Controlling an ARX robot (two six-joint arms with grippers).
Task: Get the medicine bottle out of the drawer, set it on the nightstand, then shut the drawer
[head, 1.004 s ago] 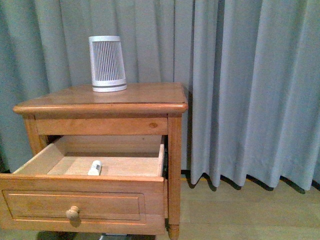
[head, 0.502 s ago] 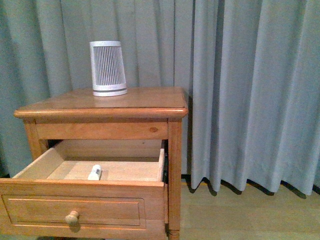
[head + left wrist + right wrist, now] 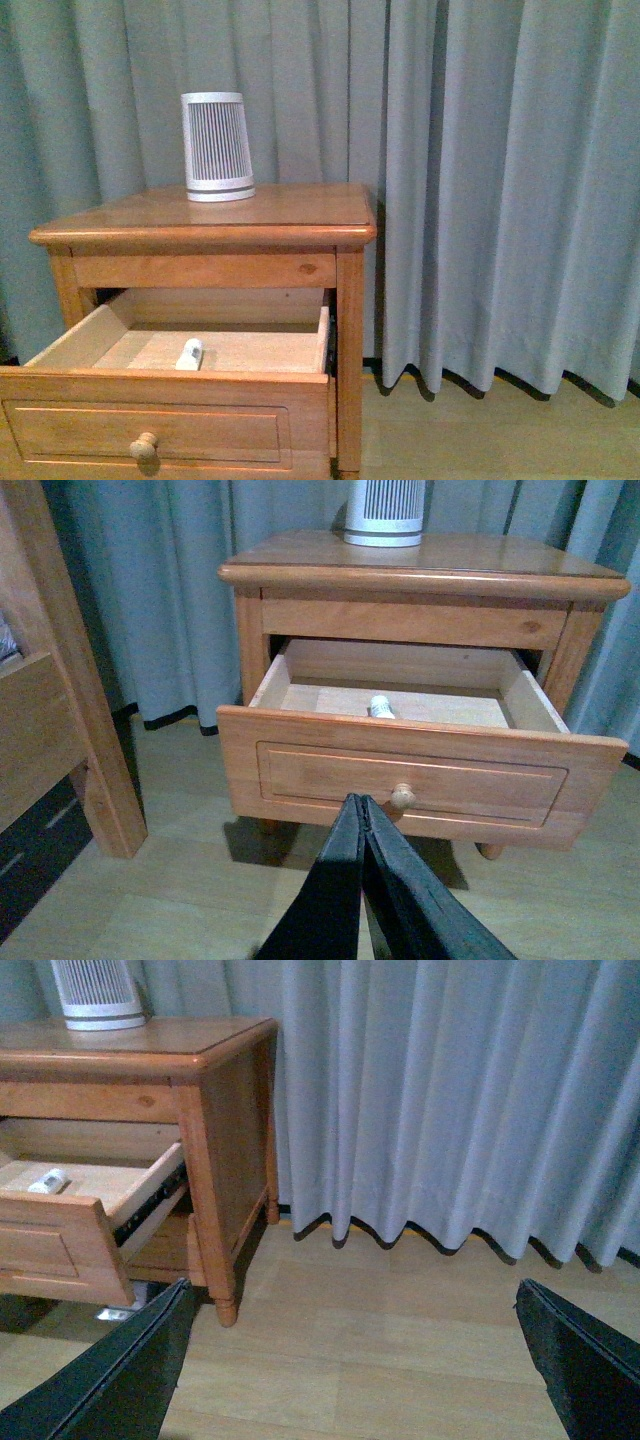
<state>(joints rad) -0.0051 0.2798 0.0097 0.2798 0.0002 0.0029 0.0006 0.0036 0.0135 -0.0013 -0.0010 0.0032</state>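
The nightstand [image 3: 210, 222] stands at the left in the front view, with its upper drawer [image 3: 170, 425] pulled out. The tiny white medicine bottle [image 3: 189, 353] lies on the drawer's pale floor near the front; it also shows in the left wrist view [image 3: 380, 707] and the right wrist view [image 3: 47, 1181]. No gripper shows in the front view. My left gripper [image 3: 361, 802] is shut and empty, low in front of the drawer's round knob [image 3: 402, 797], apart from it. My right gripper [image 3: 355, 1295] is wide open and empty above the floor, to the right of the nightstand [image 3: 150, 1060].
A white ribbed cone device [image 3: 216, 147] stands on the nightstand top at the back left. Grey curtains [image 3: 480, 180] hang behind and to the right. A wooden bed frame [image 3: 60, 700] stands left of the nightstand. Pale wood floor [image 3: 370, 1350] lies to the right.
The front view has shifted so that the nightstand, drawer and cone sit lower in the picture. The bottle stays in the same place in the open drawer.
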